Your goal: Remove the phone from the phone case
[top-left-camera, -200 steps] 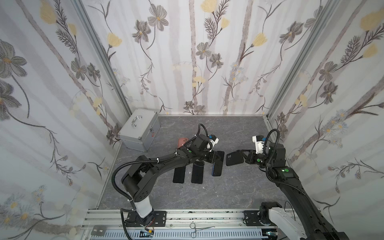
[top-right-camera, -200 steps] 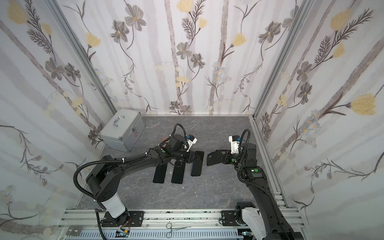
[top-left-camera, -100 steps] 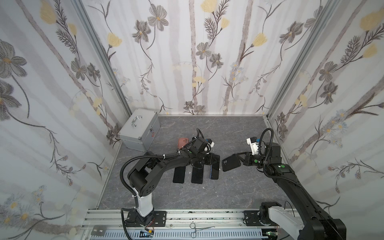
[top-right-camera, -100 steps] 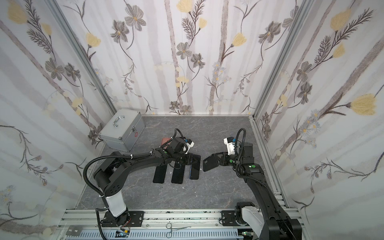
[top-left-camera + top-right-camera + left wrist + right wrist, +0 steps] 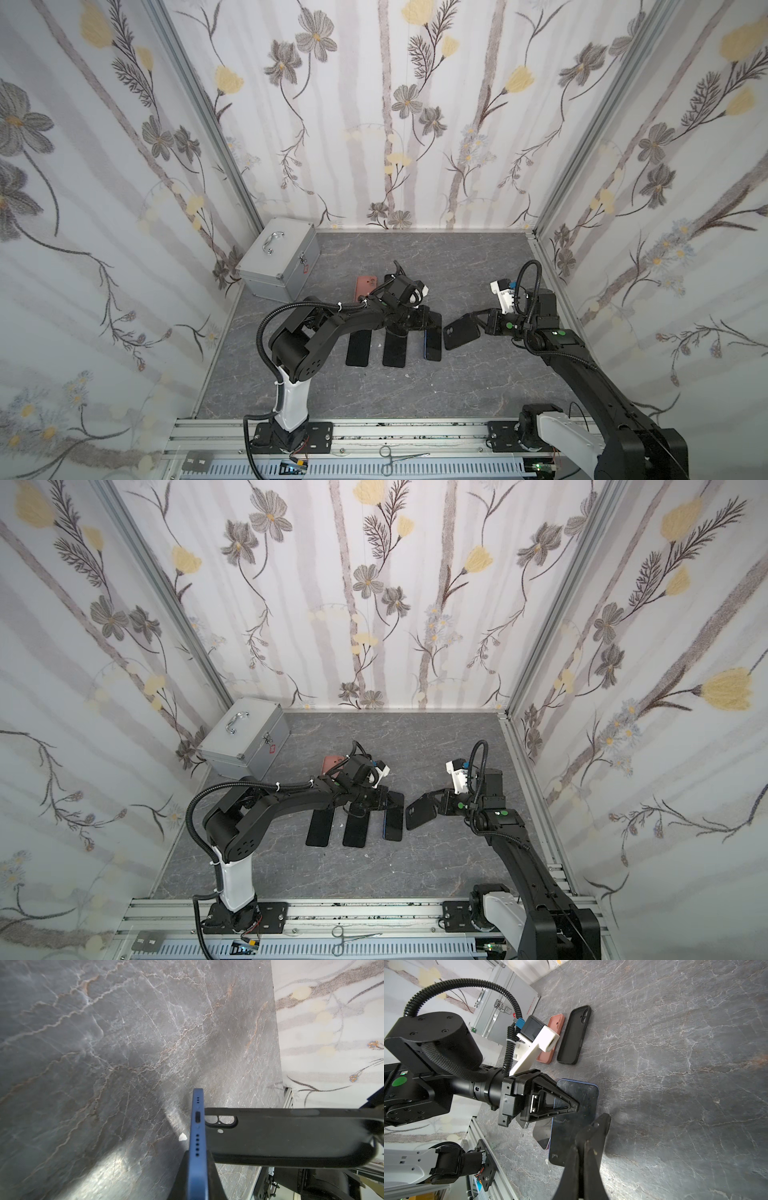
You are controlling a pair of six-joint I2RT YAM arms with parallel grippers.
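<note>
the left end effector [image 5: 574, 1105] is clamped on the far end of the blue phone [image 5: 433, 343], one finger flat on the screen and the other behind it. the blue phone is bare, at the right end of a row with two dark phones [image 5: 394, 351] in the middle of the bench [image 5: 478, 270]; whether it rests there i cannot tell. the right end effector [image 5: 478, 328] is pinched shut on an edge of the black case [image 5: 459, 336], just beside the blue phone's right side and apart from it. a pink case [image 5: 550, 1043] and an empty black cover [image 5: 574, 1034] lie behind the left arm, near the metal box [image 5: 282, 259] in the far left corner. bare bench runs to the far, right and near edges.
</note>
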